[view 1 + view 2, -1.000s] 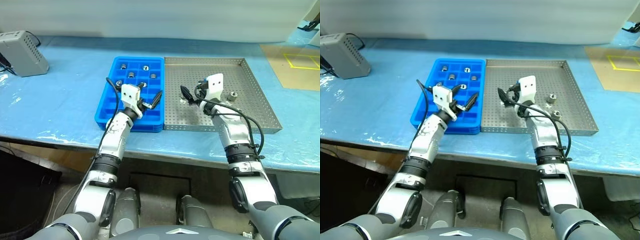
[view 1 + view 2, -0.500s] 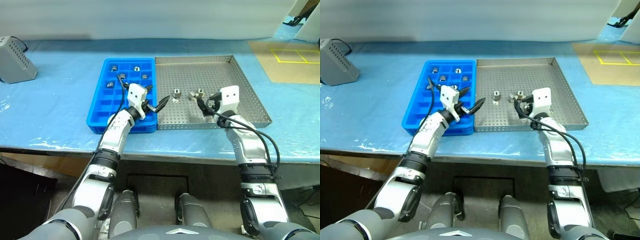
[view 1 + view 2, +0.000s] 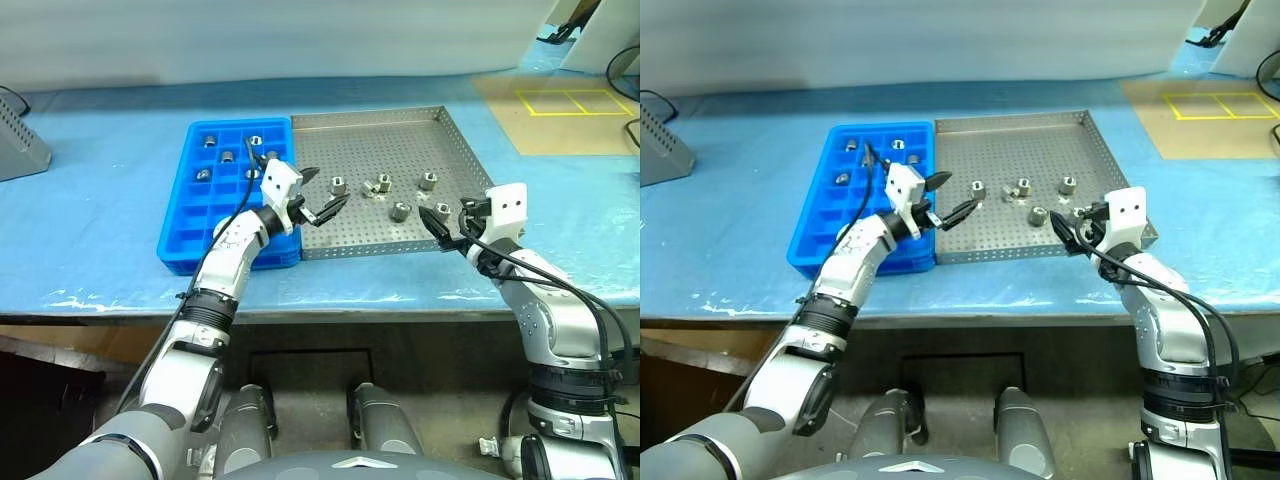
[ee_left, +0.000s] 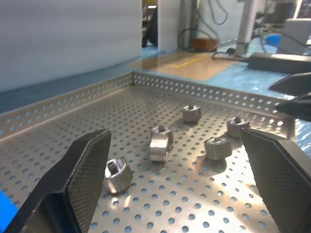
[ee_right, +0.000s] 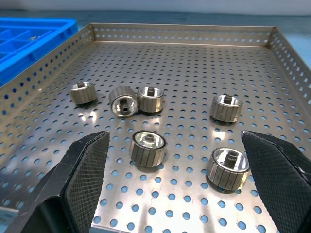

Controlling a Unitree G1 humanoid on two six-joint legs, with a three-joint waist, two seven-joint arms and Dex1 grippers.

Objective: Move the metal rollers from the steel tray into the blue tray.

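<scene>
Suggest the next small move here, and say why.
Probably ease the left gripper, open and empty, forward and down onto the nearest roller. Six metal rollers still lie loose in the steel tray, and that one sits closest to the blue tray. The right gripper hangs open at the tray's near edge.

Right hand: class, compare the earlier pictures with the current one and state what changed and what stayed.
The right hand has drawn back from over the steel tray to its near right corner, uncovering the metal rollers. The left hand swung from the blue tray toward the steel tray. Both remain open and empty; rollers and trays unmoved.
</scene>
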